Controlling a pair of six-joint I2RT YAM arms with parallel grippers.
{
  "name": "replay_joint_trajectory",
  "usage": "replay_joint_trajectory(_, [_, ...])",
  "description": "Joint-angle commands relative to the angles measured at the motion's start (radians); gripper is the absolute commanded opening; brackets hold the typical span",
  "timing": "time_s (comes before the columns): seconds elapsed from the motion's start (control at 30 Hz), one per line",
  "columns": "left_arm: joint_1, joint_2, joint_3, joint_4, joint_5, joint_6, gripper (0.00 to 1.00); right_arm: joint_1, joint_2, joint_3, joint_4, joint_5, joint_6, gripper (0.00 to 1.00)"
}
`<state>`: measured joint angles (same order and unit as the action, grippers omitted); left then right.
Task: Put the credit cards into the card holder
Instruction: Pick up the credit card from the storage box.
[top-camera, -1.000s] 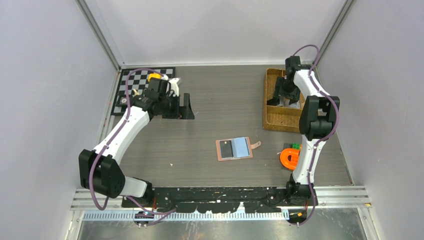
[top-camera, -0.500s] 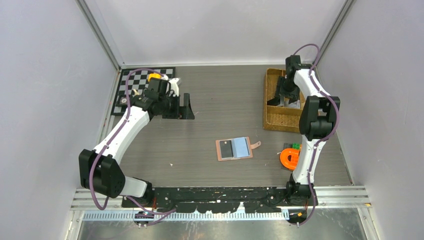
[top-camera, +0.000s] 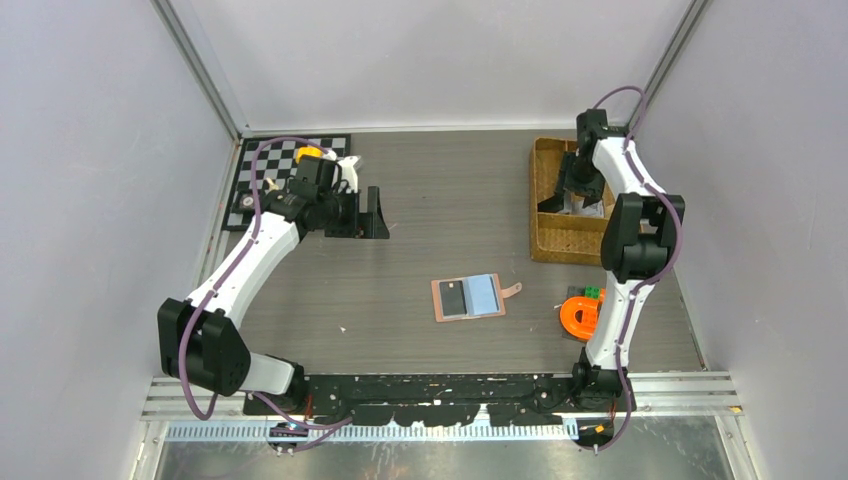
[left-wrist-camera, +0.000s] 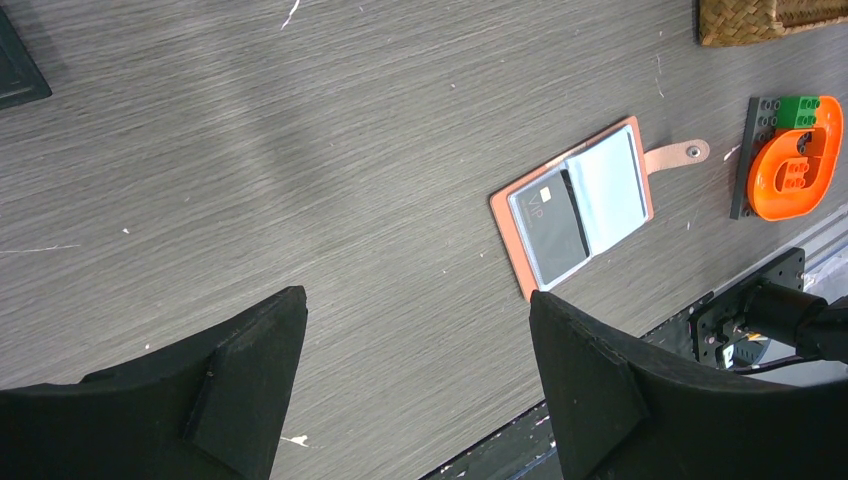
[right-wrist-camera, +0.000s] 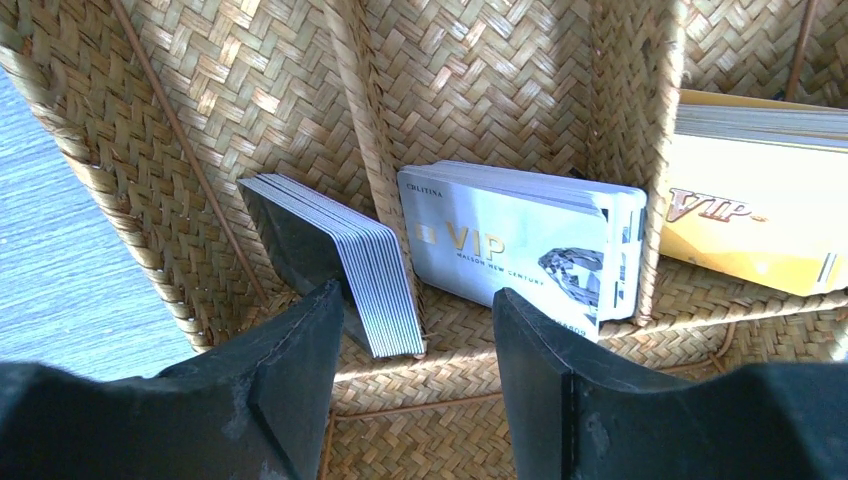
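Starting nearest the arm bases, we are finding the salmon-pink leather-like bifold card holder lying open and flat on the grey wood-grain table, with its snap tab pointing toward the right arm. A single dark grey plastic card is sitting in its left half. The right half is showing a pale blue-grey face.

Just to the right of the card holder, an orange ring-shaped plastic piece with a small green brick beside it is resting near the right arm.

Further out on the left side, we are reading the left gripper as spread wide. It is holding nothing, and only bare table is showing between its black fingers. The card holder is lying well apart from it. Behind this arm, a black-and-white checkerboard panel is lying at the far left corner.

At the far right, the right gripper is reaching down into the woven wicker tray. Its jaws are standing apart with nothing clamped. A stack of dark-faced credit cards is standing tilted on edge just beyond the gap between the jaws. We cannot tell whether either finger is touching it.

Past a woven divider, a stack of silver-white credit cards printed "VIP" is occupying the middle compartment. A stack of yellow credit cards is occupying the compartment to its right.
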<state>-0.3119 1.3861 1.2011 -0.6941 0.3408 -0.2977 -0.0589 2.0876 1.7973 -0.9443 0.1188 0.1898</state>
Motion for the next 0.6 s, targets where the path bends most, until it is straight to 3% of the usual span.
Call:
replay_joint_trajectory(0.0, [0.007, 0.003, 0.001, -0.002, 0.022, 0.016, 0.84, -0.021, -0.07, 0.041, -0.021, 0.051, -0.006, 0.61])
replay_joint_trajectory(0.57, [0.008, 0.005, -0.001, -0.001, 0.024, 0.017, 0.84, -0.067, -0.154, 0.026, -0.03, 0.034, -0.01, 0.64])
